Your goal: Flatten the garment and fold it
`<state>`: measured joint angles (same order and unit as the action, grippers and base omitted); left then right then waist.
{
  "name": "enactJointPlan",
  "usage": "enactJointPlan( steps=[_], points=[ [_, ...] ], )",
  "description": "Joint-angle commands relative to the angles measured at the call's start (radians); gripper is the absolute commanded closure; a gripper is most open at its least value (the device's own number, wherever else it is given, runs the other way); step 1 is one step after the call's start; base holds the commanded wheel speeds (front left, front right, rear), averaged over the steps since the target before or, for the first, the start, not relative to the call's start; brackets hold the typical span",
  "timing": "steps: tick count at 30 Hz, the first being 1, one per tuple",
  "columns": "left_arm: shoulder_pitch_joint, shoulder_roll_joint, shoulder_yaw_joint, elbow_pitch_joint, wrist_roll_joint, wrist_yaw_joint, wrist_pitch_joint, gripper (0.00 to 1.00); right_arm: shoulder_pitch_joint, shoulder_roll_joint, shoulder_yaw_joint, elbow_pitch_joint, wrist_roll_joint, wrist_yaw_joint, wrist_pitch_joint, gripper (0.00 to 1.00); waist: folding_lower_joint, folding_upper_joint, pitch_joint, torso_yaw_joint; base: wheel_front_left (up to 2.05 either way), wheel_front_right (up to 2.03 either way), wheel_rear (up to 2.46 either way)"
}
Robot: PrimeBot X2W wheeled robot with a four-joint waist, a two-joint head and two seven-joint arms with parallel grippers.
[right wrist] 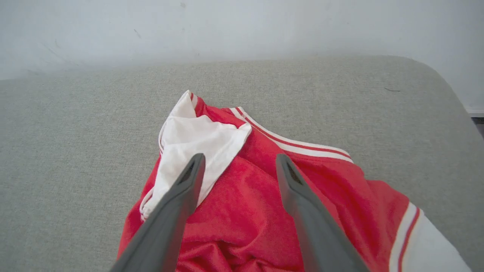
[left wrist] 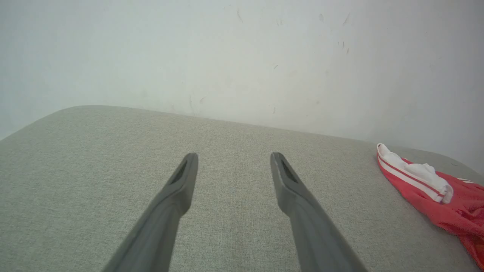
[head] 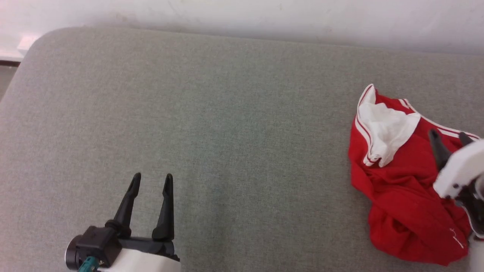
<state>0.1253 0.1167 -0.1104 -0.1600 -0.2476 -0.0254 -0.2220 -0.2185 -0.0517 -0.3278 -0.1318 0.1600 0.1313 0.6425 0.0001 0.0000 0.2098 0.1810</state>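
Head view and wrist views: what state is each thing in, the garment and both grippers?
garment, crumpled in a heap, neither flattened nor folded.
left gripper, open, empty, over the grey surface.
right gripper, open, empty, over the garment.

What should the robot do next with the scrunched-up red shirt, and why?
Probably lower the open right fingers onto the white sleeve and pinch it: the garment lies bunched, nothing is held, and that sleeve lies folded on top.
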Motion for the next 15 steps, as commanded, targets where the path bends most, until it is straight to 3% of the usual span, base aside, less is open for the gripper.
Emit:
enactJointPlan(
  steps=[1, 15],
  points=[
    [-0.024, 0.006, -0.005, 0.0, -0.002, -0.004, -0.009, 0.0, -0.053, 0.001, 0.011, 0.051, -0.015, -0.001, 0.012, 0.0, -0.0001, 0.0, 0.033, 0.018, 0.0, 0.0, 0.0],
    [-0.089, 0.003, -0.023, 0.027, -0.019, -0.027, -0.023, 0.0, -0.265, 0.001, -0.073, 0.319, -0.186, -0.001, 0.024, 0.0, -0.0001, 0.0, 0.149, 0.089, 0.0, 0.0, 0.0]
  ],
)
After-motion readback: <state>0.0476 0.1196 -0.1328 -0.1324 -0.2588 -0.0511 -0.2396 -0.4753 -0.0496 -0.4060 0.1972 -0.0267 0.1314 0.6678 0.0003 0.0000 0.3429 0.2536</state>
